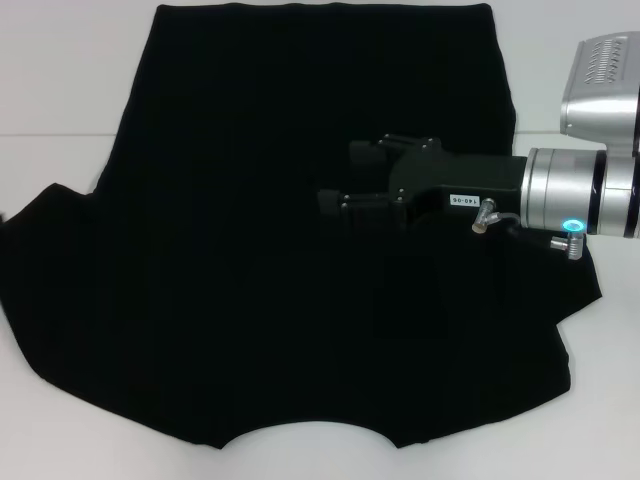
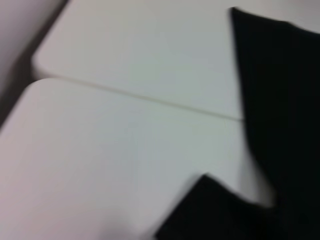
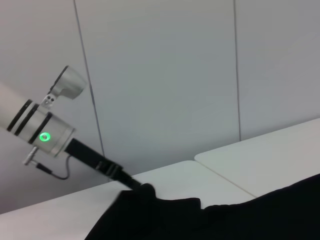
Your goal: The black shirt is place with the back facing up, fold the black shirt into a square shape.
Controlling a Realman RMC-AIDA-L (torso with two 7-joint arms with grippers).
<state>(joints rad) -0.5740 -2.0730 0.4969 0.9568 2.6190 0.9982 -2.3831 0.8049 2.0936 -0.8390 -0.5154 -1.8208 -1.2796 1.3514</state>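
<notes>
Black short-sleeved cloth shirt (image 1: 250, 250), just one, lies spread plain side up over my white table (image 1: 60, 100), the left sleeve fanned out to the side, the right one partly folded in. My right gripper (image 1: 350, 175) reaches in level from my right, hovering above the shirt's middle with its two black fingers (image 1: 340, 202) spread apart and nothing between them. My left gripper (image 3: 135, 189) shows only in the right wrist view, down at the shirt's edge, and I cannot tell how its fingers stand.

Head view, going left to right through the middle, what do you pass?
Bare white table → large soft black cloth shirt, spread flat → right gripper, black, hovering over the shirt with its fingers apart → silver right arm wrist with a glowing ring.
</notes>
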